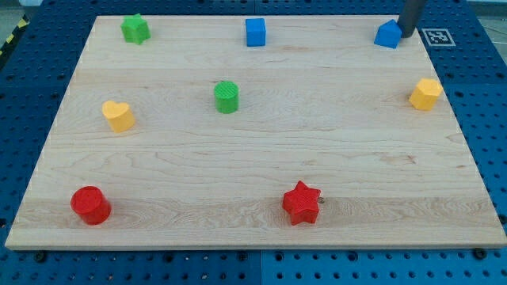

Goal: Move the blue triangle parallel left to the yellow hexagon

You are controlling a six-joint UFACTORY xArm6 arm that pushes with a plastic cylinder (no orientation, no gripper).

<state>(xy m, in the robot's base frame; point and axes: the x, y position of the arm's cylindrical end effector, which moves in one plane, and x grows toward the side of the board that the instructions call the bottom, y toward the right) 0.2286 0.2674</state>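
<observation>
Blue triangle block (387,35) touches my tip (405,34), the dark rod upright at its right; no pincer shows. Pale wooden tabletop (261,170) rests on blue pegboard (485,111).

readable text: none that I can see
marker: black-and-white fiducial tag (436,36), far right, beside the board; pattern only

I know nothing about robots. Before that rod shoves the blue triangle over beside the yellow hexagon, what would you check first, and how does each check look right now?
1. My tip next to the blue triangle block: ok, on its right side at the view's top right.
2. Actual contact: cannot tell.
3. Yellow hexagon block in plain sight: ok, near the right edge.
4. Spot left of the hexagon free: ok, bare wooden board.
5. Blue cube and green cylinder out of the way: ok.
</observation>
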